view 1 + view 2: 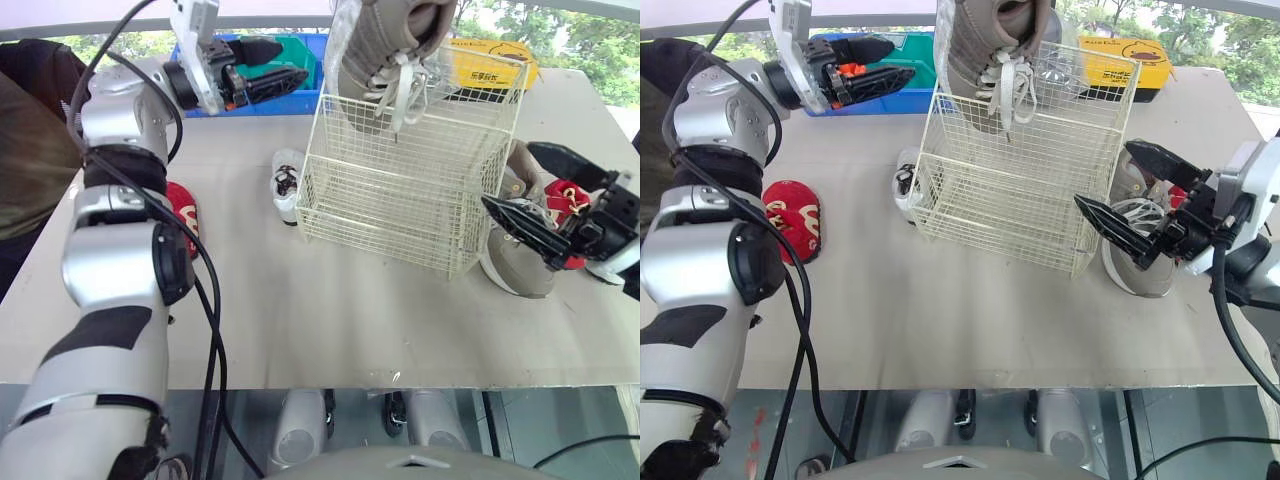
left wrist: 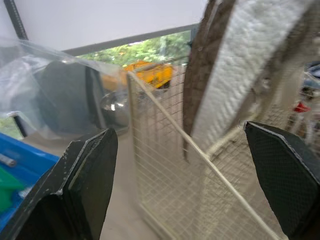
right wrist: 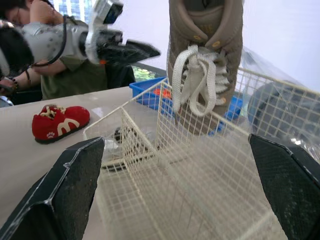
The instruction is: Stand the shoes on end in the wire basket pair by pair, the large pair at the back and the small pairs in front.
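My left gripper [image 1: 292,62] hangs wide open and empty by the far left corner of the wire basket [image 1: 380,235]. My right gripper [image 1: 1103,175] gapes empty at its right side. One big tan shoe [image 1: 385,50] stands on end at the basket's far side; its mate [image 1: 515,270] lies on the counter [image 1: 300,320], right of the basket.

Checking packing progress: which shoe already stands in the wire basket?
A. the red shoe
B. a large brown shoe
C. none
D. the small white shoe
B: the large brown shoe stands on end inside the wire basket; the red shoe and small white shoe lie outside it.
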